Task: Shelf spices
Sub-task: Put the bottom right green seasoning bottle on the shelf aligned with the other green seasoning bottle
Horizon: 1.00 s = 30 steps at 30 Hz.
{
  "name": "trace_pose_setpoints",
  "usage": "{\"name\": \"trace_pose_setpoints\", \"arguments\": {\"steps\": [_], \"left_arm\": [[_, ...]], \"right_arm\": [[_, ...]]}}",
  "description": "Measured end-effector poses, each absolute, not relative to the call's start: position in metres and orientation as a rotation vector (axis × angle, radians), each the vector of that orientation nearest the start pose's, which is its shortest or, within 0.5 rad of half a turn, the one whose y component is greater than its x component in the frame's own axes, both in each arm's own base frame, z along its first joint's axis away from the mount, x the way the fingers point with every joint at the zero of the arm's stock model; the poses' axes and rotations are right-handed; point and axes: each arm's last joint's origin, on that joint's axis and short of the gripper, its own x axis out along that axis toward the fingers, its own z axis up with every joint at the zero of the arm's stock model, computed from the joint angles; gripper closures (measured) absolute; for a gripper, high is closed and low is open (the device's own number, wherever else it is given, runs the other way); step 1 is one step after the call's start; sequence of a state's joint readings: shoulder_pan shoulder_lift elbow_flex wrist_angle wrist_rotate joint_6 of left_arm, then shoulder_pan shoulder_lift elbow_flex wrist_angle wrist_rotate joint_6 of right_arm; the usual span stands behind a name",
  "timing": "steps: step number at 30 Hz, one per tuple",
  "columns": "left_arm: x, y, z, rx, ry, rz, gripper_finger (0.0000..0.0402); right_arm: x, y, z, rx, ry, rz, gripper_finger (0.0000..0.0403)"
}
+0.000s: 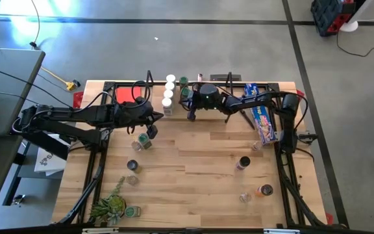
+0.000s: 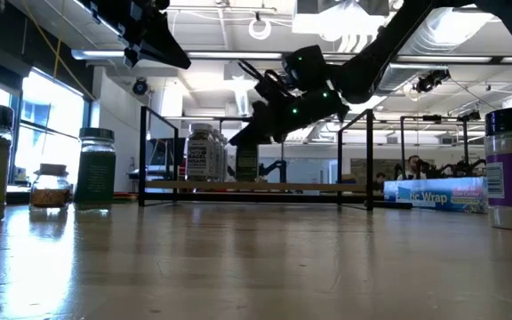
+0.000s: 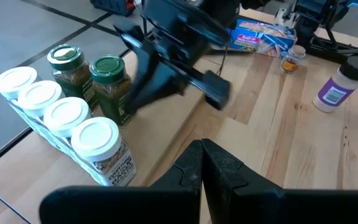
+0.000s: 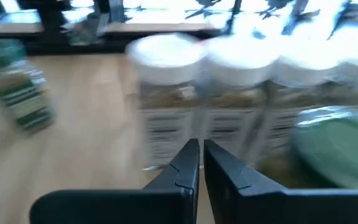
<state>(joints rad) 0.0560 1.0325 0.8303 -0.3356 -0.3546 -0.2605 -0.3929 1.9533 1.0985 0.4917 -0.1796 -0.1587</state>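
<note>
Wooden table (image 1: 193, 156) carried the shelf (image 1: 226, 83) at 12 o'clock. Right gripper (image 1: 190, 117), closed and empty, risked toppling the white-capped jars (image 1: 169, 91); left gripper (image 1: 160, 117) was likewise closed and empty.

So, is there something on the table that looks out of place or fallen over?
Mostly no. The spice jars on the shelf stand upright in a neat row. Only the blue plastic wrap box lies at a slant near the right arm, and loose jars stand scattered on the table.

White-capped jars (image 4: 229, 93) smeared by blur in right wrist view (labels unreadable), green-lidded jar (image 4: 344, 146) cut off at frame edge
</note>
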Motion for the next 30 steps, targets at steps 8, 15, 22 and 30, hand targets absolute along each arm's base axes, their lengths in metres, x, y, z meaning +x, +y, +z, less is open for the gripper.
{"name": "trace_pose_setpoints", "arguments": {"steps": [8, 15, 22, 30], "left_arm": [[0.217, 0.022, 0.291, -0.171, 0.481, 0.465, 0.0401], [0.217, 0.022, 0.291, -0.170, 0.480, 0.466, 0.0401], [0.217, 0.022, 0.291, -0.170, 0.478, 0.467, 0.0401], [0.217, 0.022, 0.291, -0.171, 0.476, 0.465, 0.0401]], "right_arm": [[0.369, -0.141, 0.173, -0.006, 0.612, -0.239, 0.0387], [0.357, -0.158, 0.164, 0.080, 0.694, -0.401, 0.0387], [0.361, -0.167, 0.171, 0.043, 0.596, -0.410, 0.0387], [0.360, -0.174, 0.170, 0.024, 0.577, -0.423, 0.0387]]}}
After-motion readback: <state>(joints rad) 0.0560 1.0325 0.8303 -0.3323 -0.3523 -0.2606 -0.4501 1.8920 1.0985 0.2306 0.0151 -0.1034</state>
